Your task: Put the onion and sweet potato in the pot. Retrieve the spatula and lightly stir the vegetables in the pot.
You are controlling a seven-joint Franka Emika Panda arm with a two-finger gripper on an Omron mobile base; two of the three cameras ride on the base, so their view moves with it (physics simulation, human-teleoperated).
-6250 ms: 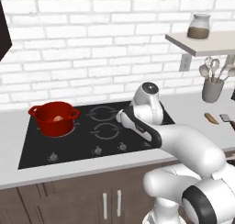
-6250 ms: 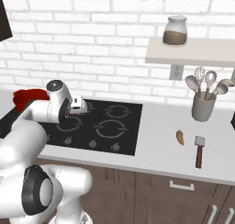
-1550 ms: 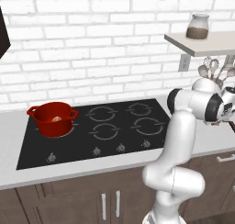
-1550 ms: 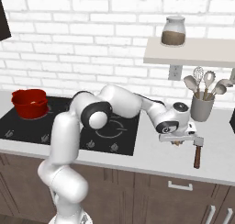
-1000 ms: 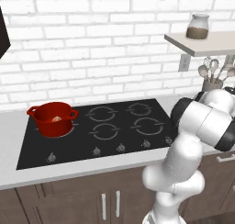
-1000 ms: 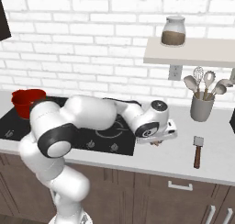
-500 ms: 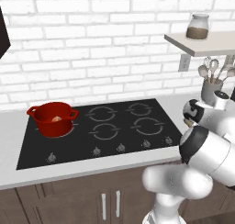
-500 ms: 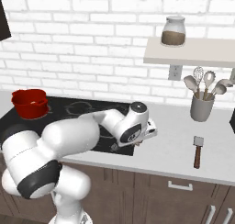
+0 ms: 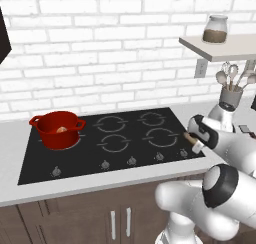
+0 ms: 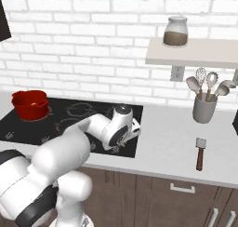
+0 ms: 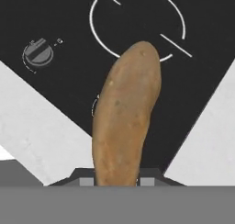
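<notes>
Sweet potato point(image 11: 126, 113) was clamped in the gripper point(image 11: 117, 181), held above the cooktop's point(image 9: 125, 143) front right corner. No readable writing was seen. Onion point(image 9: 61, 130) was seen inside the red pot point(image 9: 57, 129) on the far left burner. Spatula point(image 10: 201, 153) was laid on the counter point(image 10: 167, 142) near a utensil holder point(image 10: 204, 109); a jar point(image 10: 176, 31) was placed on the shelf point(image 10: 195, 58).

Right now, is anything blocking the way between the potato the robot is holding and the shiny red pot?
Nothing visible does. The gripper holds the long brownish-orange sweet potato over the right end of the black cooktop. The squat glossy red pot sits on the far left burner, with only flat, bare burner rings between them.
</notes>
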